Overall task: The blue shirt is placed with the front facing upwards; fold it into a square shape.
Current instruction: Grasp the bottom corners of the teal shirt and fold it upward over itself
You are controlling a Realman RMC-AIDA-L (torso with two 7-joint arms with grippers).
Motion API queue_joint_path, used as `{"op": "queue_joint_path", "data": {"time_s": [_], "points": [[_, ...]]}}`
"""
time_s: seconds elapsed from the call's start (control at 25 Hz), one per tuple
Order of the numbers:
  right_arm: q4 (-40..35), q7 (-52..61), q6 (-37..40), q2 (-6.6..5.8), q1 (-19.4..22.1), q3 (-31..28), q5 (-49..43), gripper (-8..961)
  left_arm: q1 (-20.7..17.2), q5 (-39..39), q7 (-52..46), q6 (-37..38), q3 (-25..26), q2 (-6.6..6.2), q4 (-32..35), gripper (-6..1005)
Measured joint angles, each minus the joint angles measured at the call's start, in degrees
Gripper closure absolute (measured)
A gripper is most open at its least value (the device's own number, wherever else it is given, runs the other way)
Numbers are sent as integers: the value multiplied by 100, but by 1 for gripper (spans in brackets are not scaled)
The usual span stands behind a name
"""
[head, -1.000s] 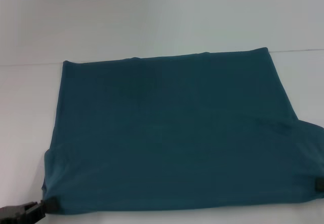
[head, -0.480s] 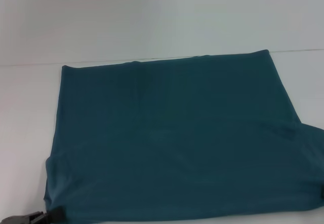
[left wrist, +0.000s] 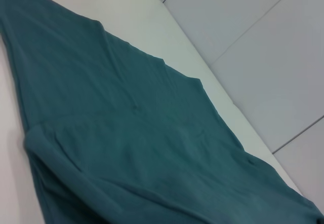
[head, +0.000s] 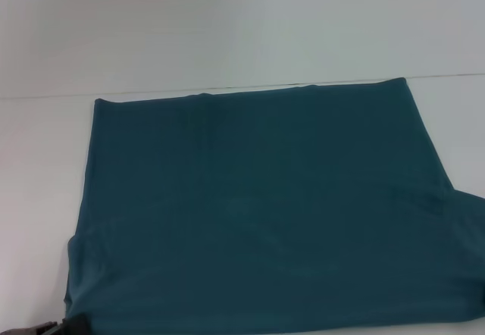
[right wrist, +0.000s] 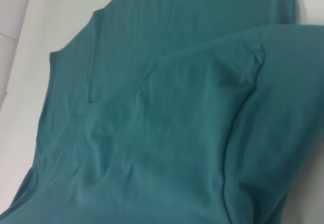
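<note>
Just the blue shirt (head: 258,206) spread plain side up on white table (head: 38,168); left gripper (head: 53,327) at near-left corner, jaw state can't tell, right gripper unseen

Shirt runs off the frame, left gripper nearly lost at the edge.

Head view: the blue shirt (head: 258,206) is cut off along the 6 o'clock edge and at its 4 o'clock sleeve, so its near hem can't be seen. Only plain teal shows; no print or neck tag can be made out. The left gripper (head: 57,326) is just a dark sliver at 7 o'clock, its fingers at the frame's edge. The right gripper is past the 4 o'clock edge, unseen. Neither wrist view shows its own fingers, only cloth. The table (head: 38,168) runs off the frame at 9 o'clock.
</note>
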State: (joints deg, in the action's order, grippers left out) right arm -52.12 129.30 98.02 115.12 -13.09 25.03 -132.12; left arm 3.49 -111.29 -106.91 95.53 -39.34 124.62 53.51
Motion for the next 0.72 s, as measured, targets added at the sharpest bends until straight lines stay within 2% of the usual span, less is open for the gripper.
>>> {"op": "queue_joint_path", "data": {"time_s": [0.72], "points": [[0, -8, 62, 51, 89, -76, -15, 883, -120, -11, 92, 213, 208, 0, -5, 982]]}}
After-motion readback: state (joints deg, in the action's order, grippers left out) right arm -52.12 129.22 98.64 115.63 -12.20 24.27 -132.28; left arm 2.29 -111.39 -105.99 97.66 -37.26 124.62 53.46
